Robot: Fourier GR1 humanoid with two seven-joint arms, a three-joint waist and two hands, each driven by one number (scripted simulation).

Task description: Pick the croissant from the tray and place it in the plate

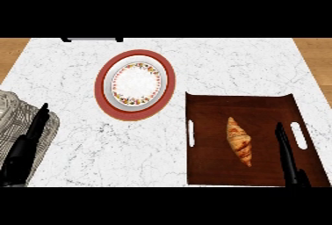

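A golden-brown croissant [239,141] lies lengthwise near the middle of a dark brown tray [207,167] at the right of the counter. A round plate [135,83] with a red rim and a flowered white centre sits at the upper middle, left of the tray. My right hand [286,154] stands over the tray's right side, fingers straight and pointing up, a short way right of the croissant and not touching it. At the lower left edge my left hand [26,143] rests open with its fingers up.
The tray has white handle slots on its left [190,132] and right [299,134] sides. A grey ridged object [9,110] shows at the left edge. White marble counter lies between plate and tray; wooden floor shows past the far corners.
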